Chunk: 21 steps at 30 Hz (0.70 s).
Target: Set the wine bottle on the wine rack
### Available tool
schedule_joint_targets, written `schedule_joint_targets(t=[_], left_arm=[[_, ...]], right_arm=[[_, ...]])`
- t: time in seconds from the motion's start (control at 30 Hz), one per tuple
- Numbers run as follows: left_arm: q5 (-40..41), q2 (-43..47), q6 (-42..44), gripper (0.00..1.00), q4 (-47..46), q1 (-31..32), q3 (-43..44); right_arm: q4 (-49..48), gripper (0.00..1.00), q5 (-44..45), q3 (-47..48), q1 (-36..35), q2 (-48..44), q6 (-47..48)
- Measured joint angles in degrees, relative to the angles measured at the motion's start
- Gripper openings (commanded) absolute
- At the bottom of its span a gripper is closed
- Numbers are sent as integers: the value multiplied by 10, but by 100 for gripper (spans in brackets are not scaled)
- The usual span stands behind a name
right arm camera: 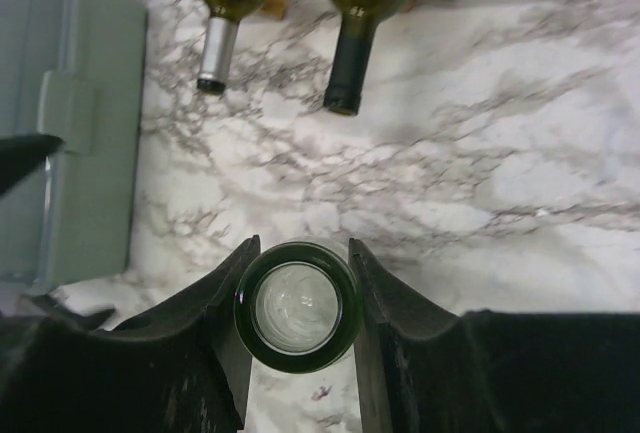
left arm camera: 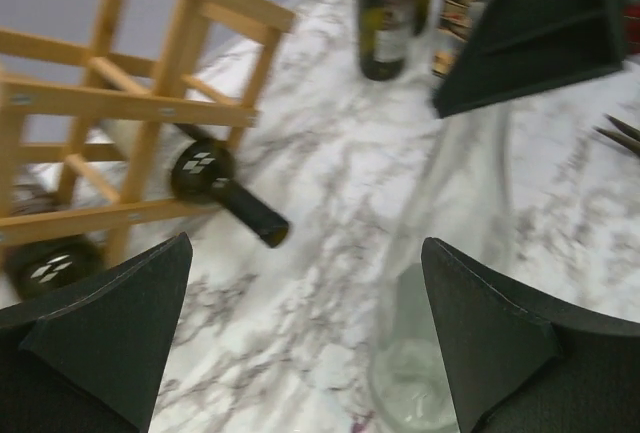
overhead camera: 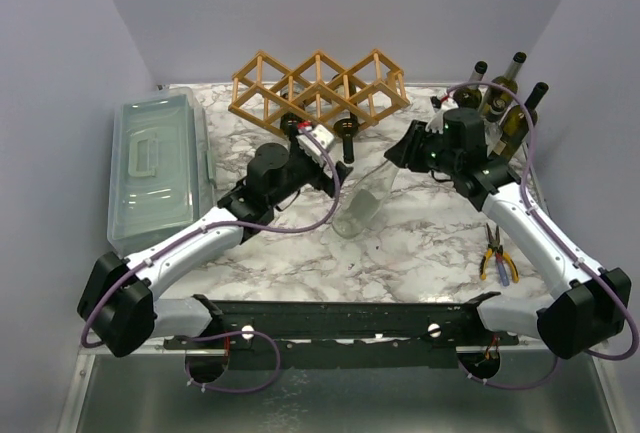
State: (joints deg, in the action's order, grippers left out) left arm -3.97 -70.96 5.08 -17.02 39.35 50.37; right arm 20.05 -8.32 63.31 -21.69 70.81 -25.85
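A clear glass wine bottle (overhead camera: 364, 199) hangs tilted over the middle of the marble table, base towards the near left. My right gripper (overhead camera: 402, 151) is shut on its neck. In the right wrist view the jaws (right arm camera: 300, 245) clamp both sides of the bottle's dark-rimmed mouth (right arm camera: 298, 305). The wooden wine rack (overhead camera: 318, 88) stands at the back centre with two dark bottles lying in its lower cells, necks (overhead camera: 347, 139) poking forward. My left gripper (overhead camera: 322, 149) is open and empty just left of the clear bottle, whose base (left arm camera: 415, 378) shows beside its right finger (left arm camera: 490, 333).
A grey-green lidded box (overhead camera: 158, 165) fills the left side. Several upright wine bottles (overhead camera: 503, 101) stand at the back right, behind my right arm. Yellow-handled pliers (overhead camera: 497, 255) lie on the table at the right. The rack (left arm camera: 130, 103) and a racked bottle (left arm camera: 228, 198) are near my left gripper.
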Motion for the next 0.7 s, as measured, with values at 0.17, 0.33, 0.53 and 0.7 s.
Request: schedule_joint_targets(t=[0.17,0.33,0.53,0.7], left_arm=[[-57,-24,16,99,21,63,0],[-25,-58,66,99,54,118,10],[30,-94,68,99,70,129,32],[36,-112,63,99,70,140,38]], right_arm=[[-4,1,-68,-25,0,1,-49],[-7,1,-97,-43,-1,0,-78],[-7,1,-87,-51,1,-12,-97],[-7,1,-74,-53,0,-31,-112]])
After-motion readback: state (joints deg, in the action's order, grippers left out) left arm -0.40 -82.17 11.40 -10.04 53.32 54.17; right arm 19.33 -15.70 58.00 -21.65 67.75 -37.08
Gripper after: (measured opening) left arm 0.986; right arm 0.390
